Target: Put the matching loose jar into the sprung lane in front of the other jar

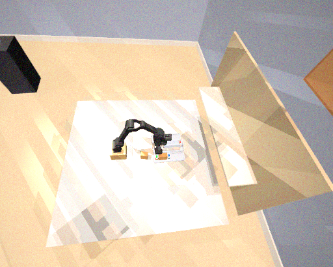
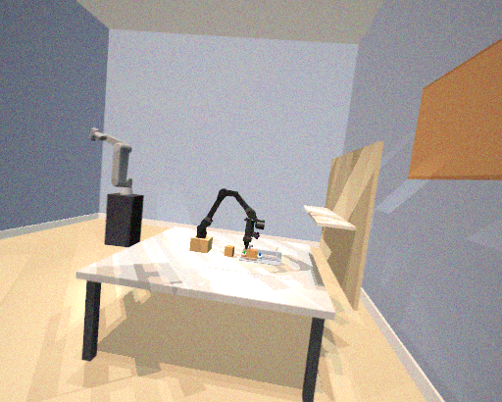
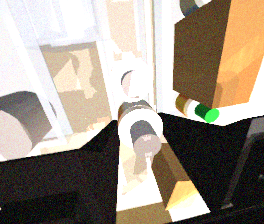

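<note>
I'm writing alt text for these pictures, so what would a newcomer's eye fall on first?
Probably the black arm, arched over the white tabletop, its gripper shut on a jar with a grey cap. Next, perhaps, the big orange panel high on the right-hand wall. In the wrist view, a bright green cap stands out right of the held jar, beside an orange-brown block.
</note>
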